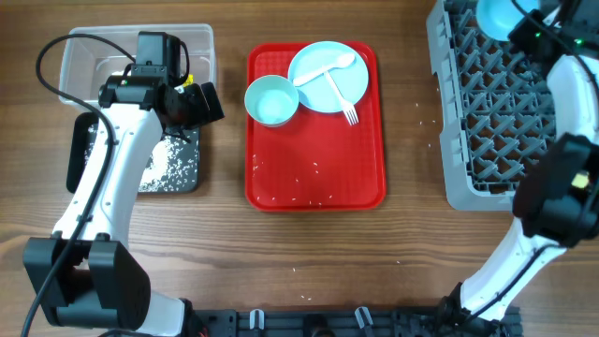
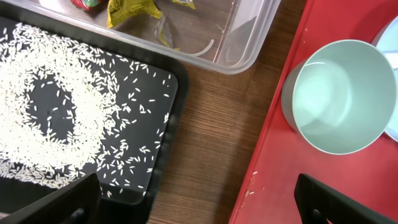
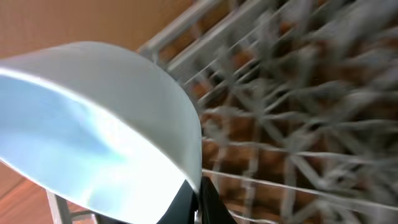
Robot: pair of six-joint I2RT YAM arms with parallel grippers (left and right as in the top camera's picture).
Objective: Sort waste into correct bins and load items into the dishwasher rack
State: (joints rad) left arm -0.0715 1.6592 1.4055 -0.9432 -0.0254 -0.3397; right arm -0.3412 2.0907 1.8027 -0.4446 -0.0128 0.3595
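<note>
My right gripper [image 3: 198, 198] is shut on the rim of a pale blue bowl [image 3: 99, 118] and holds it over the far left part of the grey dishwasher rack [image 1: 487, 112]; the bowl [image 1: 494, 13] shows at the top edge overhead. My left gripper [image 2: 199, 202] is open and empty above the wood between the black bin [image 2: 37, 112], strewn with rice grains, and the red tray [image 2: 292, 168]. A second blue bowl [image 1: 271, 99], the divided plate [image 1: 329, 77], white spoon [image 1: 328, 67] and fork [image 1: 339, 97] sit on the tray. Red and yellow wrappers [image 2: 127, 7] lie in the clear bin [image 1: 136, 56].
Loose rice grains lie on the near part of the red tray [image 1: 299, 183] and on the table by the rack [image 1: 423, 108]. The tissue is out of view.
</note>
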